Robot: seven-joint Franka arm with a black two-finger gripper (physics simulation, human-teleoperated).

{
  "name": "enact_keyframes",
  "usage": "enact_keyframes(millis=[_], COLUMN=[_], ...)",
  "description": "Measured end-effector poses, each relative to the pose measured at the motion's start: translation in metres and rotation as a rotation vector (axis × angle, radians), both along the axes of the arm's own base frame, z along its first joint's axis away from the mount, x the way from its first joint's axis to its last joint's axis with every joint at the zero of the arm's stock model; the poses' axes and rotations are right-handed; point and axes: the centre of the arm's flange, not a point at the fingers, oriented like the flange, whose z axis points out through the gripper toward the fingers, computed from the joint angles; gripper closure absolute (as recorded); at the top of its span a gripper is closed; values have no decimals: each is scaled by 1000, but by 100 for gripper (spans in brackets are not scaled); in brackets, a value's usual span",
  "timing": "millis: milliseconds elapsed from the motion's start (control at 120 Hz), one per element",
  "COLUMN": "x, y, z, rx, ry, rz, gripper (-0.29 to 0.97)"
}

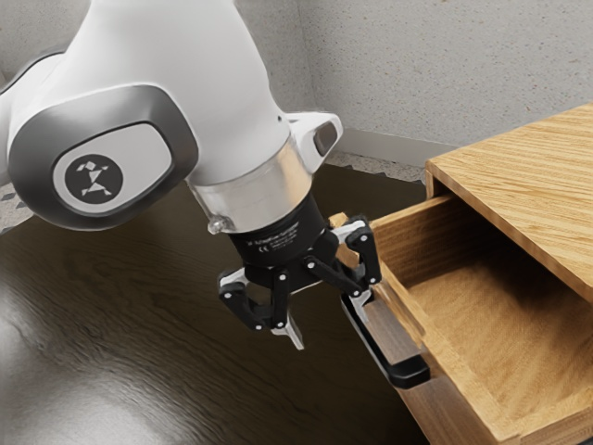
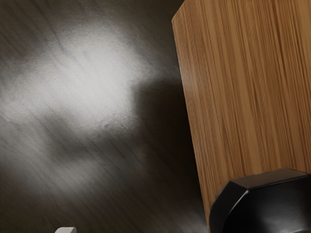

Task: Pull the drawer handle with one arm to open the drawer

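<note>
Exterior view: tool point(image 1: 324, 317) spread wide beside the handle point(image 1: 389, 352) of the open drawer point(image 1: 417, 232); wrist view: dark tabletop point(image 2: 73, 121) beneath the handle.

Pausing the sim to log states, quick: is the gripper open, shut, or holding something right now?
Gripper: open, gripping nothing, right beside the drawer handle.

From where I stand I count one white arm point(image 1: 167, 111), ending in one black pincer point(image 1: 326, 317) with two fingers point(image 1: 252, 306). There is one wooden cabinet point(image 1: 528, 176), one drawer point(image 1: 491, 324) in it, one black handle point(image 1: 384, 348) on that drawer, and one dark counter point(image 1: 111, 352).
</note>
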Motion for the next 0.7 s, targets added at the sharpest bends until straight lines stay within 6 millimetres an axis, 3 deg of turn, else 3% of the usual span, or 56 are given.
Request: enact_keyframes(millis=[450, 533, 700], x=[-39, -46, -64], y=[37, 42, 67], z=[7, 18, 60], rx=[-39, -58, -122], ry=[-13, -37, -126], rz=[-9, -13, 1], gripper=[29, 29, 26])
